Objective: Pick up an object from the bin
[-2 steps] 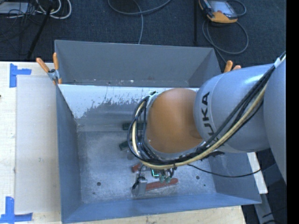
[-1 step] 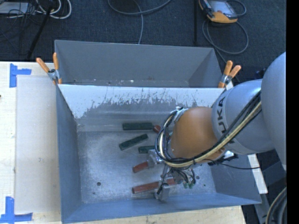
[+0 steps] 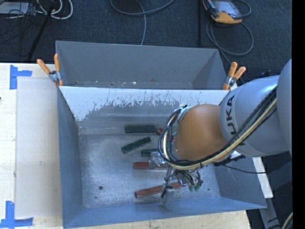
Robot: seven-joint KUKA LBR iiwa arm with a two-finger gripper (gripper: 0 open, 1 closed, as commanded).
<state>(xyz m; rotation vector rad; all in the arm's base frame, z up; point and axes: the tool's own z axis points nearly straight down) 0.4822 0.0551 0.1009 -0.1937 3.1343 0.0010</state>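
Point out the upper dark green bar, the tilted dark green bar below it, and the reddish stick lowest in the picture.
upper dark green bar [image 3: 140, 128]: camera view, its middle
tilted dark green bar [image 3: 136, 145]: camera view, its middle
reddish stick [image 3: 148, 192]: camera view, its left half

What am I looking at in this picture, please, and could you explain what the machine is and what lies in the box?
A single camera looks down, somewhat from one side, into a grey metal bin. The large grey shape coming in from the right is a robot arm. The orange dome and the cables are parts of it. At its tip is the gripper, low over the bin floor by the right end of a reddish-brown bar near the front wall. I cannot tell whether it grips that bar. Also on the floor lie a second reddish-brown bar, a tilted dark green bar and a level dark green bar nearer the back.
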